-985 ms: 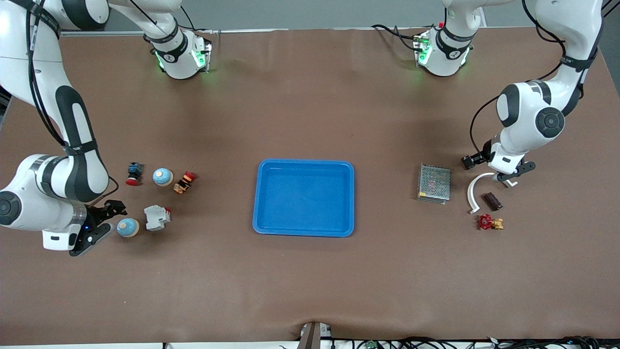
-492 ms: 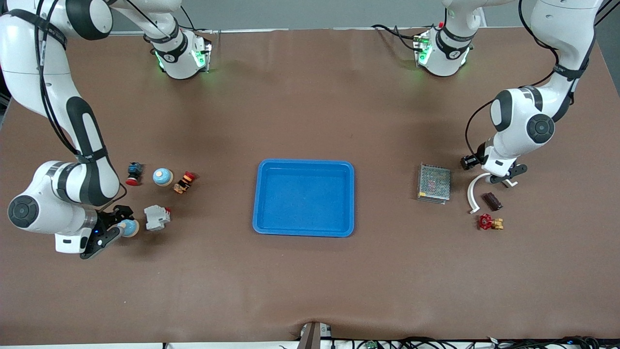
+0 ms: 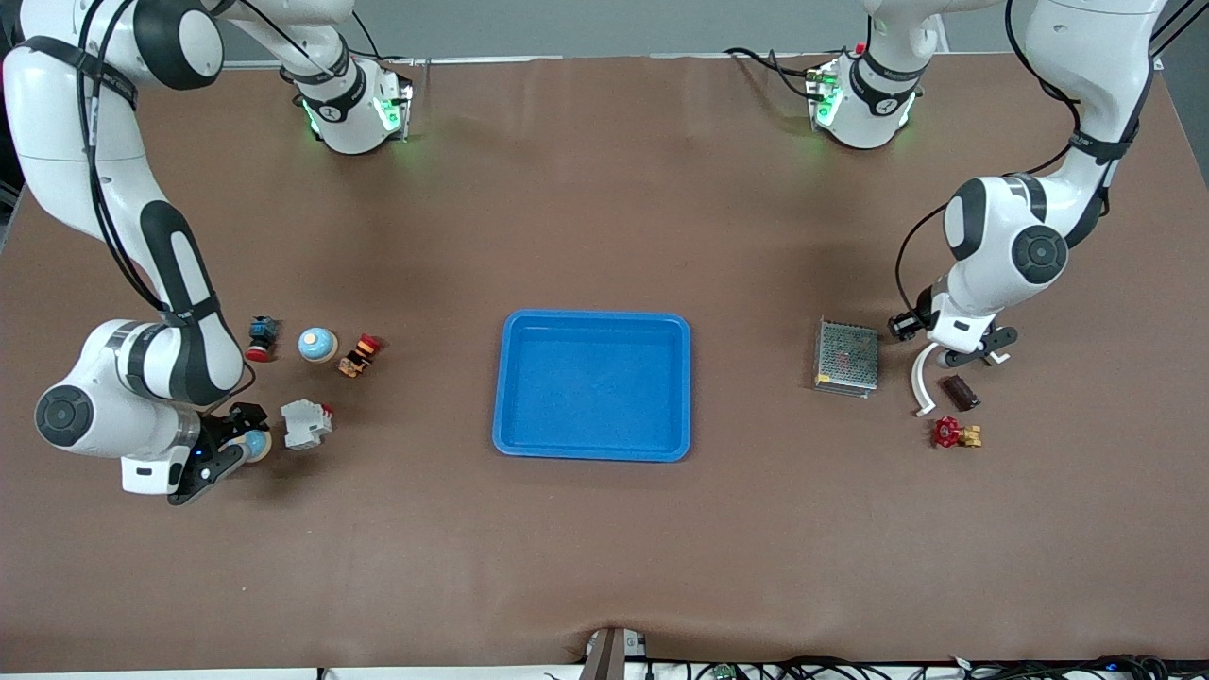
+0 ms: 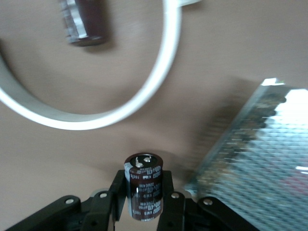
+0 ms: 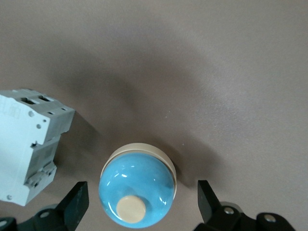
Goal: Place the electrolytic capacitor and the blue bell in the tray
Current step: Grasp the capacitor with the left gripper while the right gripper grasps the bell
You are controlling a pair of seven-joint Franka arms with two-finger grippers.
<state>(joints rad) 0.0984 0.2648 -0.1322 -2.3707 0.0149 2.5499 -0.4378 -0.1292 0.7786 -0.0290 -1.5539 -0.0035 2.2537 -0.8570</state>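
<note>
Meanwhile, near the tabletop's (image 3: 604, 567) right-arm edge, the right end effector (image 5: 142, 204) spreads wide around the smooth, likely slippery blue dome bell (image 5: 137, 190); the left end effector (image 4: 143, 204) pinches the small, rigid dark cylindrical electrolytic capacitor (image 4: 143, 192) by its sides near the opposite edge. The bright-blue plastic tray (image 3: 510, 444) sits centrally.

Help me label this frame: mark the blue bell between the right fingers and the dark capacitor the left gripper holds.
Blue domed bell (image 5: 137, 184), right wrist view, glossy dome.
Dark cylindrical capacitor (image 4: 144, 188), left wrist view, printed sleeve.
</note>
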